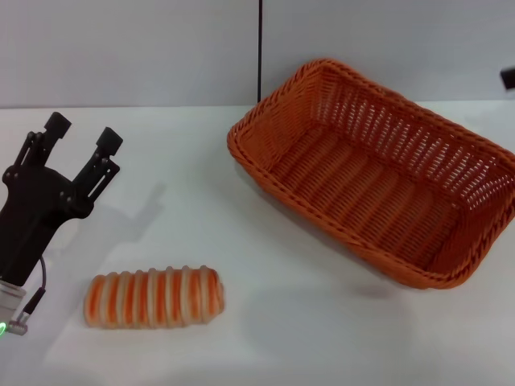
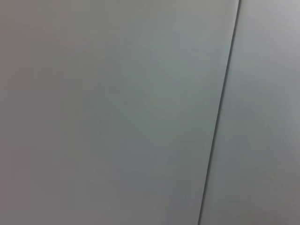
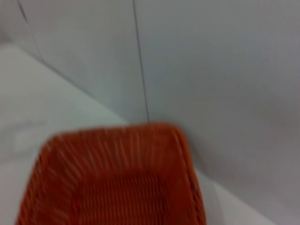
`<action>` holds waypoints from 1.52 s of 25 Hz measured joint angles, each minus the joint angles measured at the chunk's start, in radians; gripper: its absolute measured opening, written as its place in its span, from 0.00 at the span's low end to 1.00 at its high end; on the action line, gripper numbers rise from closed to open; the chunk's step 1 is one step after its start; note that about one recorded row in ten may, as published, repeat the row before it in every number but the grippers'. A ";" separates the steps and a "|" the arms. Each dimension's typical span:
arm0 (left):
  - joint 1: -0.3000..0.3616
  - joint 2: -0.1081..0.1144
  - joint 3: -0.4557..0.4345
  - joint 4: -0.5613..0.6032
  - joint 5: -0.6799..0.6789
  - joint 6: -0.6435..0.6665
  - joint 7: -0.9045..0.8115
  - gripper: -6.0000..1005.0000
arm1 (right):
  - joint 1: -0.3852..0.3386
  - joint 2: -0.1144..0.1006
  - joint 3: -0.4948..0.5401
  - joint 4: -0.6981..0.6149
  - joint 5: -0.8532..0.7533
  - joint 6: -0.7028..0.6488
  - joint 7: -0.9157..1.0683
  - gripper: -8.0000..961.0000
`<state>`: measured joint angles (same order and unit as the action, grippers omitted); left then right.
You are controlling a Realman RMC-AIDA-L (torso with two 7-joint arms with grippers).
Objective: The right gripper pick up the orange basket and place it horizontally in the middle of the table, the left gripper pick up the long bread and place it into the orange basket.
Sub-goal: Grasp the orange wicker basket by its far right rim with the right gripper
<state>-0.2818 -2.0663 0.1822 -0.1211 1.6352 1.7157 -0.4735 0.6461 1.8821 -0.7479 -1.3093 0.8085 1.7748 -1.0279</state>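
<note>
Lying just beside the spread left gripper [image 1: 83,141]: the long bread [image 1: 154,297].

A bare lab-like test bench: plain white table [image 1: 265,338] against a seamed grey wall [image 1: 129,48].

My left gripper [image 1: 83,138] is a black two-fingered claw with rounded knob tips and linkage bars. Behind it I see a silver wrist, a thin black cable and a green light.
</note>
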 joint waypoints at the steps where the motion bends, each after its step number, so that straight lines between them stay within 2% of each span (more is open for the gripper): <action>1: 0.001 0.000 0.000 -0.002 0.000 -0.002 0.000 0.83 | 0.013 0.011 -0.004 0.000 -0.042 -0.002 0.000 0.69; 5: 0.004 0.000 0.002 -0.006 0.000 -0.018 -0.003 0.82 | 0.052 0.053 -0.015 -0.003 -0.174 -0.006 -0.010 0.69; 11: 0.004 0.000 0.003 -0.004 0.000 -0.034 -0.026 0.82 | 0.052 0.077 -0.081 -0.007 -0.256 -0.037 -0.013 0.68; 22: 0.004 0.000 0.003 -0.003 0.000 -0.036 -0.027 0.82 | 0.024 0.089 -0.087 0.021 -0.276 -0.082 -0.033 0.68; 38: -0.005 0.000 0.003 -0.005 0.000 -0.038 -0.028 0.81 | 0.024 0.093 -0.088 0.158 -0.288 -0.158 -0.064 0.66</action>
<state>-0.2868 -2.0662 0.1856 -0.1258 1.6352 1.6776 -0.5017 0.6697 1.9748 -0.8361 -1.1512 0.5201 1.6170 -1.0920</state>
